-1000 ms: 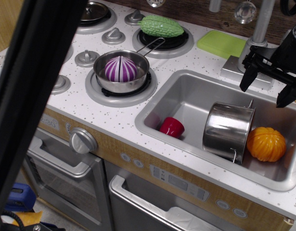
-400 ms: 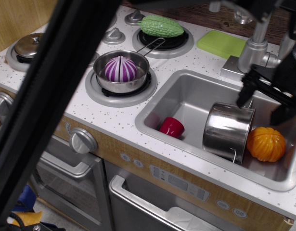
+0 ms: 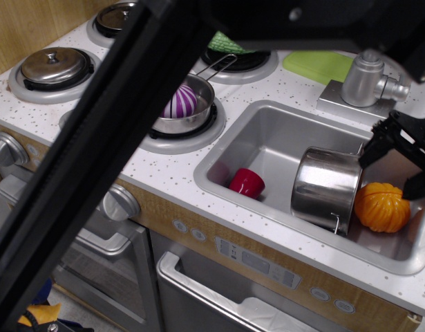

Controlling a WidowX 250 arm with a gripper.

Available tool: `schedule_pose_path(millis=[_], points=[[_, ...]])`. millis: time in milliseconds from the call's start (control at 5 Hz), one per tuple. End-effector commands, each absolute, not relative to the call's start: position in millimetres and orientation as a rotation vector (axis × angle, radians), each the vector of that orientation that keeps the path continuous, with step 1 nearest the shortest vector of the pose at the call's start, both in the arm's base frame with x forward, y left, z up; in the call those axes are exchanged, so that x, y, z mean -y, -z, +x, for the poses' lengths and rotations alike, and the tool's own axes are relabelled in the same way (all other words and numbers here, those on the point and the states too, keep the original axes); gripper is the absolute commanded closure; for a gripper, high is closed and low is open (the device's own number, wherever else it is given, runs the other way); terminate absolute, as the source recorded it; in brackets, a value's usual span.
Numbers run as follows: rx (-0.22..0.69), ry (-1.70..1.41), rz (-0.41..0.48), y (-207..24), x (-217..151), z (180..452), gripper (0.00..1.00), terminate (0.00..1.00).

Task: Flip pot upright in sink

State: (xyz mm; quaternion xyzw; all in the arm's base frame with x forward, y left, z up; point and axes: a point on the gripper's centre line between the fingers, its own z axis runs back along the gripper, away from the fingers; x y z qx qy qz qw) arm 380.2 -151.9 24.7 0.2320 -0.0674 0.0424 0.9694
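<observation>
**Obs 1:** Since the earlier frame the gripper (image 3: 394,160) has dropped lower and shifted toward the counter's right edge; it now hangs over the right part of the sink (image 3: 267,138), just above the orange pumpkin (image 3: 382,207). A dark bar of the arm (image 3: 108,159) has also swung further across the left of the view, covering more of the stove.

**Obs 2:** Gripper state?

**Obs 1:** Fingers spread apart, nothing between them. One fingertip sits near the pot's (image 3: 327,189) upper right rim, the other further right over the pumpkin. Cannot tell whether the near finger touches the rim.

**Obs 2:** Pot position?

**Obs 1:** Unchanged. Lying tilted on its side in the right half of the sink, shiny wall facing up and left, rim turned toward the pumpkin. A small wire loop handle shows at its lower edge. Pot and pumpkin are touching or just beside each other.

**Obs 2:** Rest of the basin?

**Obs 1:** Red cup (image 3: 247,182) near the sink's front left corner, well apart from the pot.

**Obs 2:** Counter?

**Obs 1:** Saucepan (image 3: 188,111) on a burner left of the sink, purple-and-white striped object (image 3: 180,102) inside. Faucet base (image 3: 364,72) behind the sink. Green mat (image 3: 323,63) toward the back edge. Lidded pot (image 3: 50,66) on the burner at the left edge.
</observation>
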Motion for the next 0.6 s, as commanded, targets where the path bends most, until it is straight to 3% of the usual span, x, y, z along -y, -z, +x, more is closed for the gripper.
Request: schedule_pose_path(millis=[0,400], points=[[0.238,-0.084,0.496,-40.6,148.1,386.0,0.00,0.00],[0.258,-0.057,0.503,-37.9,132.6,390.3,0.00,0.00]])
